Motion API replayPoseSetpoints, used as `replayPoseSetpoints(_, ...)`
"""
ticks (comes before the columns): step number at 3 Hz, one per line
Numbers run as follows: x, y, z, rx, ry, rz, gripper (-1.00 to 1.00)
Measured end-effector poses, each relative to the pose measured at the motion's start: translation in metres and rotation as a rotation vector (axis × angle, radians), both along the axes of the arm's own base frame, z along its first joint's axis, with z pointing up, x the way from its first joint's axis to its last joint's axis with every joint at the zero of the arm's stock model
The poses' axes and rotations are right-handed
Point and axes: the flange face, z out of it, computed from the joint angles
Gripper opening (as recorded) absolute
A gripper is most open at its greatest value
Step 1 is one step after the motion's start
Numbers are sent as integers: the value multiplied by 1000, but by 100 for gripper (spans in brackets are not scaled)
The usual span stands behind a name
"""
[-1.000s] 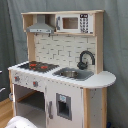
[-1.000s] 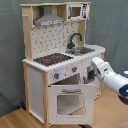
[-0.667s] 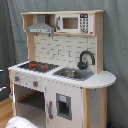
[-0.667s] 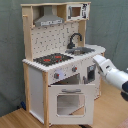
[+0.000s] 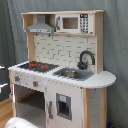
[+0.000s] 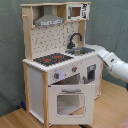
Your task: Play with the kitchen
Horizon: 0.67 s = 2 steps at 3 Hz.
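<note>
kitchen (image 6: 60,75) upright on the wooden floor (image 6: 15,120), against the grey curtain (image 6: 107,25) | white arm (image 6: 114,62) reaches in at the second exterior view's right, by the sink (image 6: 82,50) | tool hidden, opening can't be told

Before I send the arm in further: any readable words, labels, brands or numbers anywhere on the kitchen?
None can be read.
The microwave keypad shows small dark marks, too blurred to read in both exterior views.
The stove knobs carry no legible markings.
</note>
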Motion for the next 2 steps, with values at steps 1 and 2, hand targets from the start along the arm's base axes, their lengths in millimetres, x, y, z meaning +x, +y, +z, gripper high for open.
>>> replayPoseSetpoints(1,-4,-17,15,-53,60,-16,100)
replayPoseSetpoints(2,-6,-31,24,-104,126,-28,100)
